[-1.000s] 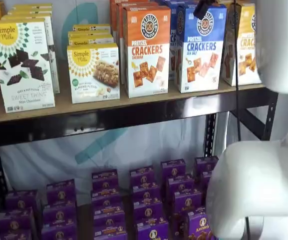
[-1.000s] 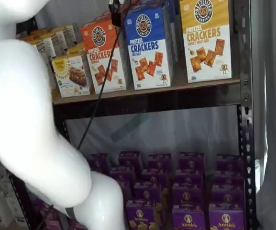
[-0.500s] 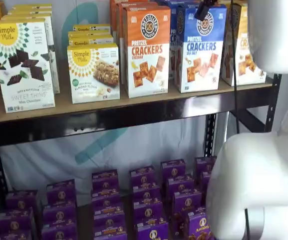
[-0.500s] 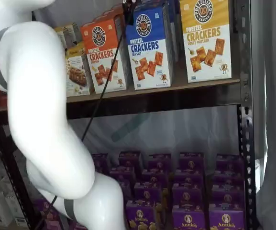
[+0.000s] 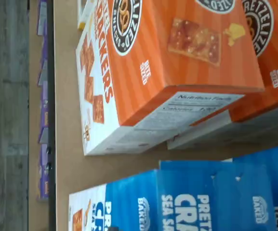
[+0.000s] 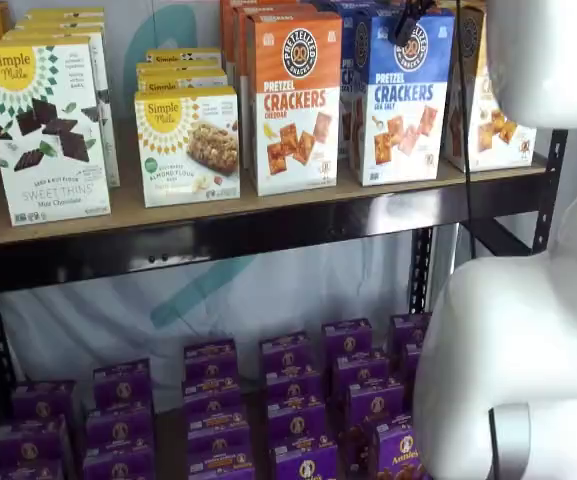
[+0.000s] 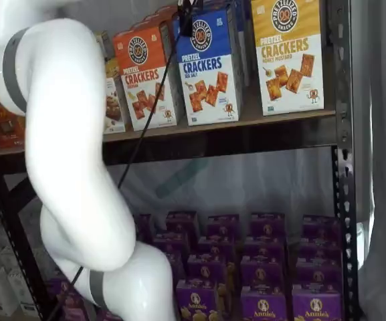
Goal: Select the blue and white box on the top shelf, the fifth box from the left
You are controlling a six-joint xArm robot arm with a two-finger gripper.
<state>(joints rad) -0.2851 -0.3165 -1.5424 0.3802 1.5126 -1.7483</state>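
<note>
You get 3 views. 1 shelf view faces the shelves head-on from mid height, taking in the top shelf (image 6: 268,215) and the purple boxes (image 6: 293,385) below, with the arm (image 6: 518,330) close on its right. The other looks from the right at an angle, arm (image 7: 72,154) on its left, and shares the same shelf (image 7: 246,127), blue box (image 7: 209,67) and purple boxes (image 7: 263,267). Your wrist view is turned on its side and sits very near, looking down on the orange box (image 5: 153,72) and blue box (image 5: 177,202), which both shelf views also show.
</note>
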